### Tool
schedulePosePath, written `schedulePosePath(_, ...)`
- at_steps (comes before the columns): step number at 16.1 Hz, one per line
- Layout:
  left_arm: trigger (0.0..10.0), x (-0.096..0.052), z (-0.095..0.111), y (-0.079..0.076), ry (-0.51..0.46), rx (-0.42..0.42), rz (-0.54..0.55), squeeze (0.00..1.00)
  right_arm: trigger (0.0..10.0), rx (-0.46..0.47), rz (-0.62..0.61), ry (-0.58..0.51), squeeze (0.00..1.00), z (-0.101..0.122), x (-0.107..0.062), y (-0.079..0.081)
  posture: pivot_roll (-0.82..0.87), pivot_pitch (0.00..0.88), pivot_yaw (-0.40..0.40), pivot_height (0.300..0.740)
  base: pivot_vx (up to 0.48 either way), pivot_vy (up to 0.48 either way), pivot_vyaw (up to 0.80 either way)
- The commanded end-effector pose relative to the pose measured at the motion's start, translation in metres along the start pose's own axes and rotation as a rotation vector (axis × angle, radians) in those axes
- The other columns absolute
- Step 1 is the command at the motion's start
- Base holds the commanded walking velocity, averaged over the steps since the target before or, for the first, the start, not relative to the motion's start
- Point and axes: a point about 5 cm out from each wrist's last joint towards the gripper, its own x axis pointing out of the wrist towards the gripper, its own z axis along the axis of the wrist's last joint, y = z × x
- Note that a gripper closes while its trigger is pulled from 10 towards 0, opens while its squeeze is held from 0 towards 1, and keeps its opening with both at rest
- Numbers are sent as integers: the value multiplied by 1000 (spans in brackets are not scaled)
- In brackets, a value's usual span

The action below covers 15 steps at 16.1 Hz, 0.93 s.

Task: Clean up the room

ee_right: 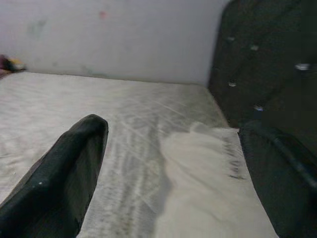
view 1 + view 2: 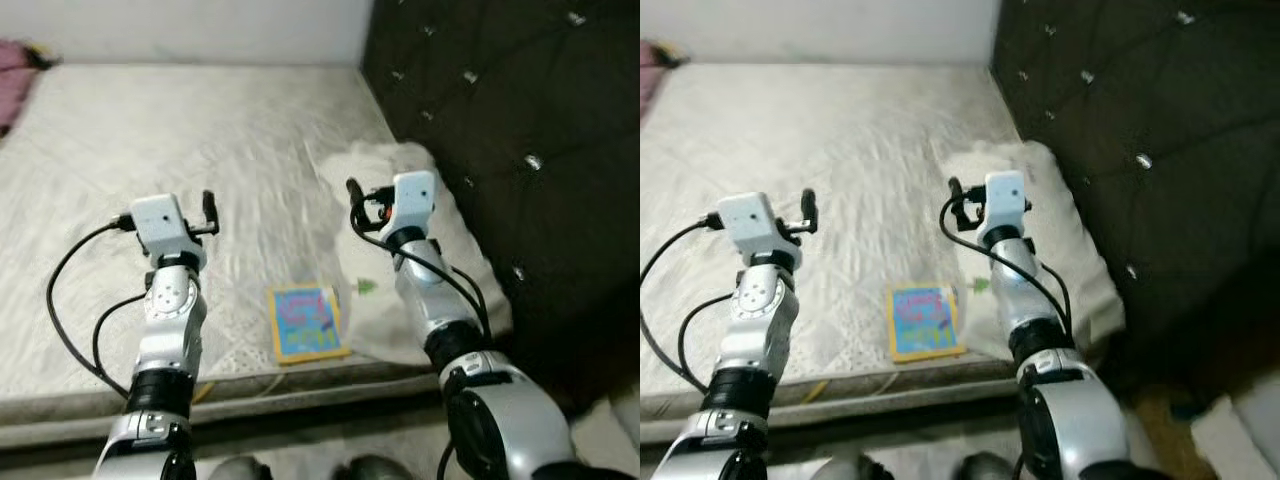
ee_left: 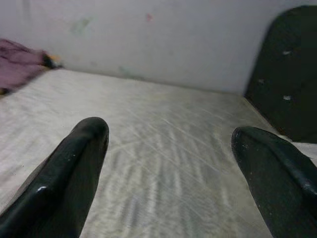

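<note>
We are standing at the near edge of the bed (image 2: pixel 200 130), holding both arms out over the mattress, and we are judging the colourful book (image 2: pixel 306 322) to be the thing to clear away first. The left tool (image 3: pixel 168 163) is hanging over bare mattress with its two fingers spread wide and nothing between them; the right tool (image 1: pixel 171 168) is likewise gaping empty, pointing over the cream pillow (image 1: pixel 208 168) that is lying against the dark tufted headboard (image 2: pixel 520 120). The book is lying flat near the mattress's front edge, between the two arms, below and behind both tools, closer to our body than the fingertips, touching or just beside the pillow's near corner. To do this well, we are thinking of drawing one arm back and tilting its wrist down, so the fingers are straddling a book edge rather than pressing on its flat cover; sliding it slightly over the bed edge could be giving a finger room underneath. A purple cloth (image 2: pixel 15 75) is lying at the far left corner, well apart.
</note>
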Motion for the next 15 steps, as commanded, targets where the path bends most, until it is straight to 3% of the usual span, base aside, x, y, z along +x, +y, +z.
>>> schedulePosePath(1, 10000, 0, 1, 2, -5, 7, -8, 0, 10000, 8, -2, -7, 0, 3, 2, -1, 50, 0, -27, 740, 0, 480, 0)
schedulePosePath(12, 10000, 1, -1, 0, -3, -8, -8, 0, 10000, 2, 17, -10, 0, 3, 2, 0, 45, 0, -33, 740, 0, 480, 0)
schedulePosePath(15, 10000, 1, -2, -1, -3, -7, -9, 0, 10000, -36, 41, -23, 0, 4, 2, 3, 45, 0, -32, 740, 0, 480, 267)
